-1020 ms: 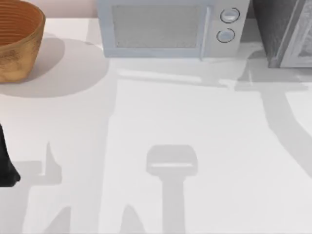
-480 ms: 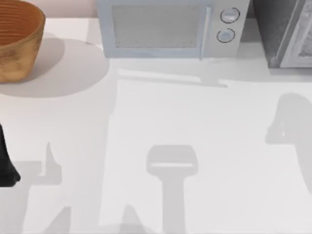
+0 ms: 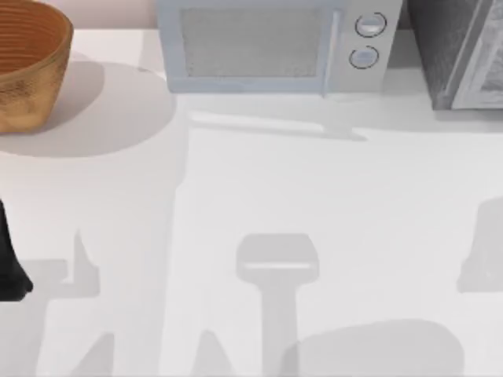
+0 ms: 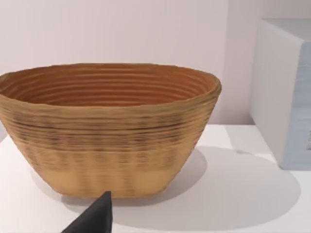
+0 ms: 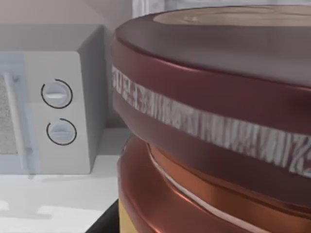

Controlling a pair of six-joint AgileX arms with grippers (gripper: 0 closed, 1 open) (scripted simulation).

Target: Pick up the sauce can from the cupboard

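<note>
The sauce can [image 5: 214, 121] looms very close in the right wrist view: glossy maroon rim, tan top, a pale streaked band and a tan side low down. My right gripper [image 5: 104, 222] shows as a dark edge beside the can's base and is shut on the can. In the top view the dark grey speckled cupboard [image 3: 444, 47] stands at the back right with its pale door panel [image 3: 489, 71] beside it. My left gripper [image 4: 95, 218] is parked at the table's left edge [image 3: 8, 263], facing the basket.
A big woven orange-brown basket [image 3: 27, 63] [image 4: 109, 131] sits at the back left. A light grey microwave [image 3: 271, 47] [image 5: 53, 121] with two round knobs stands at the back middle. Soft arm shadows [image 3: 377, 345] lie across the white table's front right.
The right arm's shadow has slid from the cupboard's front toward the table's front right, and a wide rounded shadow has appeared near the front edge. The left arm has not moved.
</note>
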